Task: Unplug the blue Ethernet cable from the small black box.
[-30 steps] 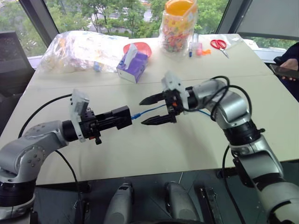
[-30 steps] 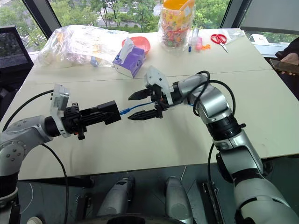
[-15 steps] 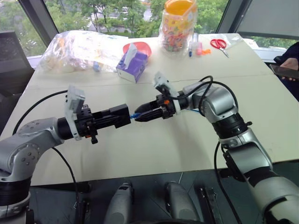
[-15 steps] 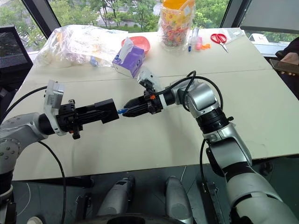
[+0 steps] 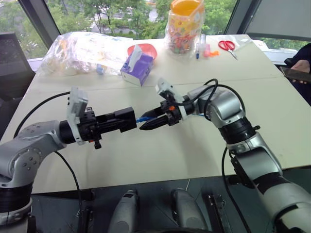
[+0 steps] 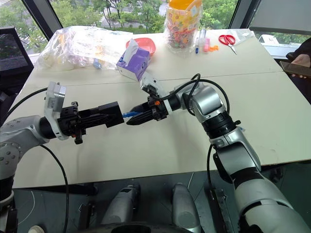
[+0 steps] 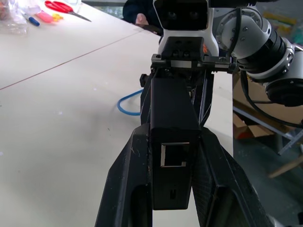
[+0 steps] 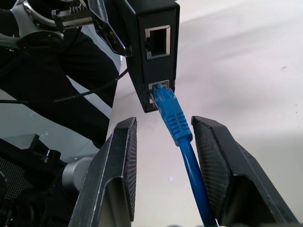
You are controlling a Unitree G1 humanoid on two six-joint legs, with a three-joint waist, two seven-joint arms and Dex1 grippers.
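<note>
Matte black and held above the pale table [image 5: 160,155], the small black box [image 5: 124,120] sits clamped between the fingers of the left gripper [image 5: 116,121], whose jaws are closed on its two sides; in the left wrist view the box [image 7: 170,156] fills the gap between both fingers, with an empty port facing the camera. From the box's end toward 3 o'clock in the head views the blue Ethernet cable [image 5: 144,118] emerges, its plug still seated in the lower of two ports, as the right wrist view shows [image 8: 163,94]. The right gripper [image 5: 156,120] reaches in from 3 o'clock, pointing toward 9 o'clock at the box, its fingertips just beside the box's end. In the right wrist view its two fingers [image 8: 118,165] stand apart on either side of the blue plug boot, near it but with a visible gap on each side, so the jaws are partly open and not pinching the cable. The cord runs back between the fingers and under the right wrist. At 12 o'clock on the table stand a purple tissue box [image 5: 137,68], a red bowl [image 5: 146,49], a plastic bag [image 5: 82,51], a candy jar [image 5: 184,26] and red scissors [image 5: 227,46].
</note>
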